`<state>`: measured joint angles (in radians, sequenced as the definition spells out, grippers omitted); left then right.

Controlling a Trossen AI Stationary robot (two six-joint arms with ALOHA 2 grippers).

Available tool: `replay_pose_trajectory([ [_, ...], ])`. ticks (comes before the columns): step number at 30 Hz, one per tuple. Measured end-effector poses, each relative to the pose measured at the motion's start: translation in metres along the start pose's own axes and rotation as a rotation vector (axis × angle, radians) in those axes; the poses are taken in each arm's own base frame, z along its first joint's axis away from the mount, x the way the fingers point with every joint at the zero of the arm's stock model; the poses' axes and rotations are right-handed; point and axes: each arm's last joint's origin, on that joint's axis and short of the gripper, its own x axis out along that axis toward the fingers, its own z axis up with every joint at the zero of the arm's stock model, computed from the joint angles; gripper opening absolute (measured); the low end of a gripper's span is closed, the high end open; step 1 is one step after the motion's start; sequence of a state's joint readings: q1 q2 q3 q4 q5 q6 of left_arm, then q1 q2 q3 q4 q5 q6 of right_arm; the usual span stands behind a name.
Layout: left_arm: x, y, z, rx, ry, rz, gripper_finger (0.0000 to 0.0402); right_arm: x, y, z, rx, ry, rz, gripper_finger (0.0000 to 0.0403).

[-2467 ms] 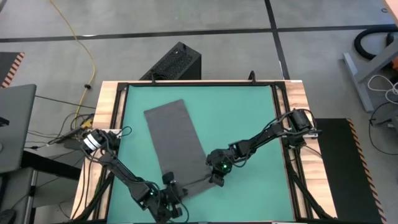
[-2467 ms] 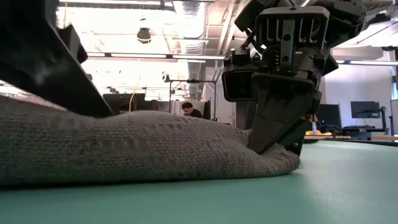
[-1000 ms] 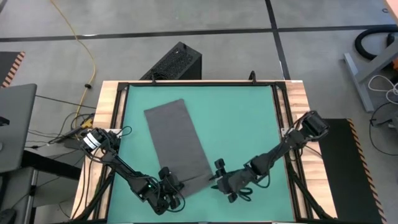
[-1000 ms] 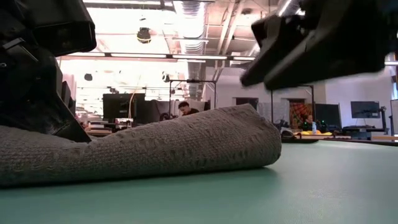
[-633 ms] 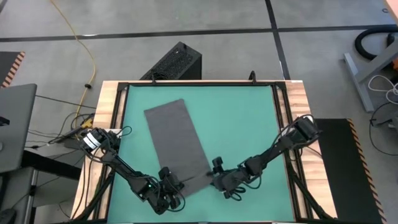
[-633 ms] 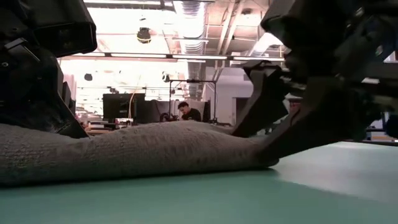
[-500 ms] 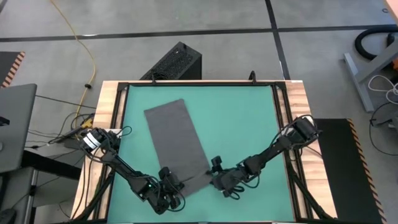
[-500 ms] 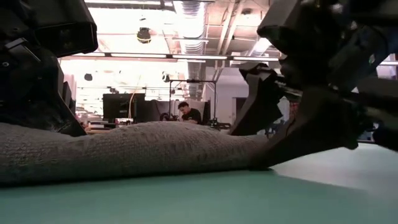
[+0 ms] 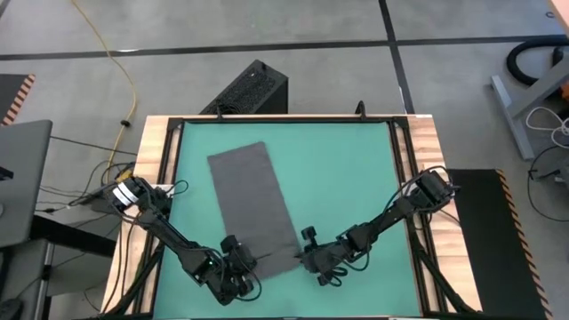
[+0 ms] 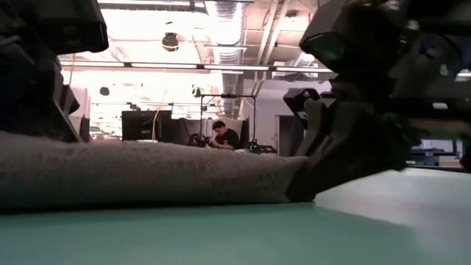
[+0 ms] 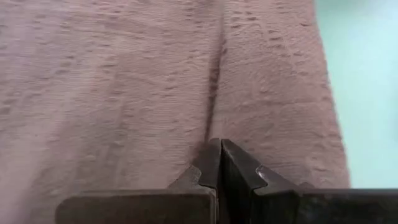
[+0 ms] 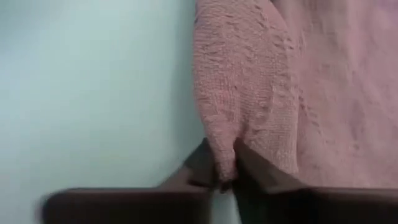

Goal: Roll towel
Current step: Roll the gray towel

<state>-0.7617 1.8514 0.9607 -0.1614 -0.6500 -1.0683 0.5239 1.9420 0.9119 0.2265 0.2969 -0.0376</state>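
No brand, label or writing can be read anywhere in these views.

The towel (image 9: 252,206) lies left of centre on the green mat (image 9: 347,178), a long grey strip slanting from upper left to lower middle in the high view. Its upper end lies flat, clear of the mat's top edge. Bare mat fills the whole right half and a narrow strip along the left edge.

The left gripper (image 9: 234,260) sits at the towel's lower left corner, its fingers (image 11: 214,163) pressed together with the cloth right at their tips. The right gripper (image 9: 307,255) is at the lower right corner, and its fingers (image 12: 205,163) pinch a raised fold of the towel's edge.

In the low view the towel's near end bulges up off the mat, the right gripper (image 10: 324,158) at its end. A person (image 10: 221,135) sits far back in the room.
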Motion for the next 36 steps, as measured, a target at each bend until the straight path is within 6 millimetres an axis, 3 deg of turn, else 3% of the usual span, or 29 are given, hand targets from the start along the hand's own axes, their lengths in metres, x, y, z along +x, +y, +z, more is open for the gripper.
replay_pose_trajectory([
  [2,-0.002,0.0,0.002,0.0,-0.02,0.008,0.0,-0.003,0.0,0.002,0.076,0.0,0.048,0.0021],
  [11,-0.003,0.001,0.006,0.001,-0.103,0.051,0.0001,-0.01,-0.004,0.008,0.483,0.03,0.262,0.0024],
  [16,-0.003,0.001,0.006,0.023,-0.091,0.047,0.0029,-0.01,-0.004,0.008,0.579,0.05,0.335,0.002],
  [22,-0.018,0.0,0.021,0.02,-0.21,0.064,0.0074,-0.009,-0.005,0.01,0.73,0.073,0.386,0.0021],
  [27,-0.026,-0.007,0.027,0.059,-0.259,0.023,0.0084,-0.008,-0.011,0.01,0.806,0.086,0.406,0.0021],
  [36,0.011,-0.012,-0.004,0.047,-0.175,-0.006,0.0067,-0.016,-0.004,0.016,0.83,0.071,0.439,0.0021],
])
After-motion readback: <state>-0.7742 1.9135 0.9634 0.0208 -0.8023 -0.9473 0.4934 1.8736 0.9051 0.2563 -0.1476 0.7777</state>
